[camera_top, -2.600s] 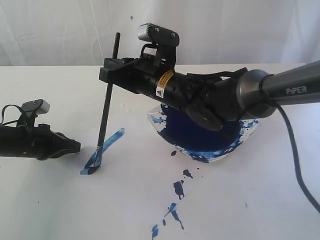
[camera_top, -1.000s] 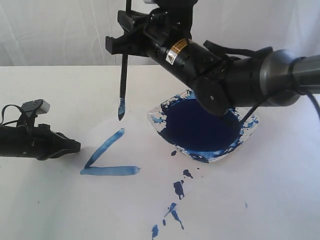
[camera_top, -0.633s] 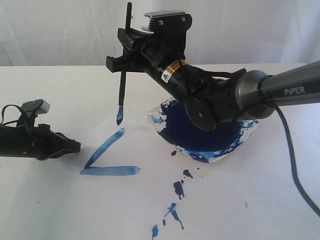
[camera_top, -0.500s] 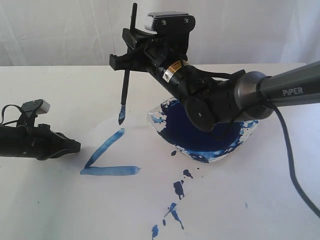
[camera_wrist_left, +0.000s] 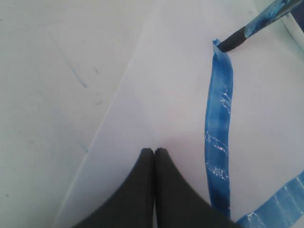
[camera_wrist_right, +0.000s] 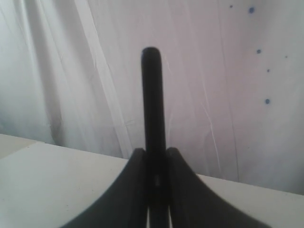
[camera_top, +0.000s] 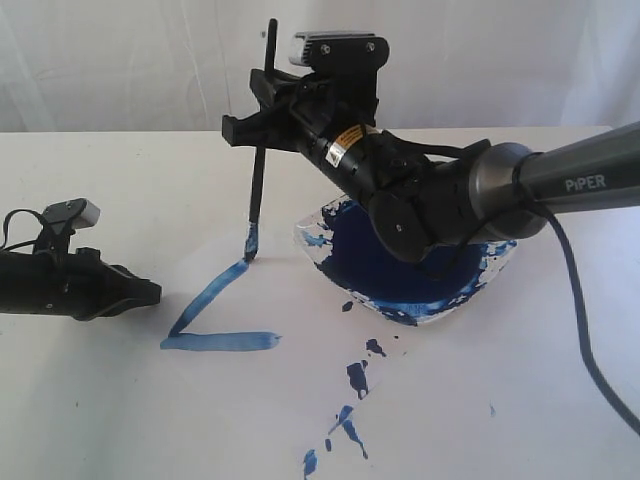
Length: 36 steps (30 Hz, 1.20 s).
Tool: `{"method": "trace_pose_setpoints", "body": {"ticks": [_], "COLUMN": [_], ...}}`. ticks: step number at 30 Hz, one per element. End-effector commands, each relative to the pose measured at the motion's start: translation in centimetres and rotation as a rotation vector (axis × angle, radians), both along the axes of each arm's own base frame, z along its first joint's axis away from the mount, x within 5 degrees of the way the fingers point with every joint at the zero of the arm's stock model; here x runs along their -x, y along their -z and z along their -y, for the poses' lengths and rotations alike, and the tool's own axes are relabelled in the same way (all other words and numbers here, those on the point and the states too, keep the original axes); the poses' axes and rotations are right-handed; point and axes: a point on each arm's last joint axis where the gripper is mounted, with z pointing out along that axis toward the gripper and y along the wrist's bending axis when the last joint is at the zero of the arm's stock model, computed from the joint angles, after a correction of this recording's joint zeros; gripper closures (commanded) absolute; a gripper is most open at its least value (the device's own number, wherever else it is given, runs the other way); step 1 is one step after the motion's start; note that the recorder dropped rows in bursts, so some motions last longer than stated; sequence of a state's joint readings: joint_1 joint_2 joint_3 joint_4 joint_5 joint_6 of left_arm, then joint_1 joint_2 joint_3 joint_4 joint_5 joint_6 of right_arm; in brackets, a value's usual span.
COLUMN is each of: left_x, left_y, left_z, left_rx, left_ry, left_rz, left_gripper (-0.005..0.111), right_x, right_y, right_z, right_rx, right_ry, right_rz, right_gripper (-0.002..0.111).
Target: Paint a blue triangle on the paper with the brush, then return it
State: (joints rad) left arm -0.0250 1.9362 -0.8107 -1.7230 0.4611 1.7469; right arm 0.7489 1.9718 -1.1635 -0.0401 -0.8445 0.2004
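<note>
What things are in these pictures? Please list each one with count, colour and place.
brush: 1, black, blue tip, tip at slanted stroke's end
paper: 1, white, on table
blue triangle: 1, unfinished, two strokes, left of dish
paint dish: 1, dark blue paint inside
splatters: several, dark blue, before dish
table: 1, white
curtain: 1, white, behind
left pincer: 1, black, shut, empty
right pincer: 1, black, shut on brush

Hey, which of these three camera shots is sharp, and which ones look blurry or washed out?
Exterior view: evenly lit but overexposed, so the paper melts into the table; slightly soft. Left wrist view: the blue stroke is fairly crisp, with white flecks; the left hand is soft-edged. Right wrist view: the brush and right hand are dark, out-of-focus silhouettes against the curtain.
</note>
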Motion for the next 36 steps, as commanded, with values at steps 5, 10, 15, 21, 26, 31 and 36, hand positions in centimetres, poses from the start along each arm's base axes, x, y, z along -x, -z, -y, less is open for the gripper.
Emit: {"method": "trace_pose_setpoints", "body": {"ticks": [5,10,15,21,26,31,36], "left_x": [0.1,0.1,0.1,0.1,0.1,0.1,0.1], "left_y": [-0.1,-0.1,-0.1,-0.1,-0.1,-0.1,-0.1], "left_z": [-0.1,-0.1,-0.1,-0.1,-0.1,-0.1,-0.1], "left_rx": [0.013,0.013,0.013,0.013,0.013,0.013,0.013], "left_ry": [-0.015,-0.015,-0.015,-0.015,-0.015,-0.015,-0.015], "left_rz": [0.001,0.001,0.001,0.001,0.001,0.001,0.001], "left_gripper": [0.107,0.107,0.107,0.107,0.107,0.107,0.107], "right_x": [0.2,0.8,1.1,2.2,3.0,3.6,3.8], "right_y": [-0.4,-1.6,-1.8,-2.3,-2.6,-2.7,-3.2], "right_z": [0.1,0.5,0.9,0.6,0.5,0.3,0.5], "right_rx": [0.016,0.075,0.152,0.195,0.238,0.262,0.268], "right_ry": [-0.007,-0.022,-0.008,-0.024,-0.032,-0.043,-0.043], "right_rz": [-0.069,-0.129,-0.229,-0.269,-0.305,-0.323,-0.324], "right_gripper": [0.108,0.108,0.108,0.108,0.108,0.108,0.108]}}
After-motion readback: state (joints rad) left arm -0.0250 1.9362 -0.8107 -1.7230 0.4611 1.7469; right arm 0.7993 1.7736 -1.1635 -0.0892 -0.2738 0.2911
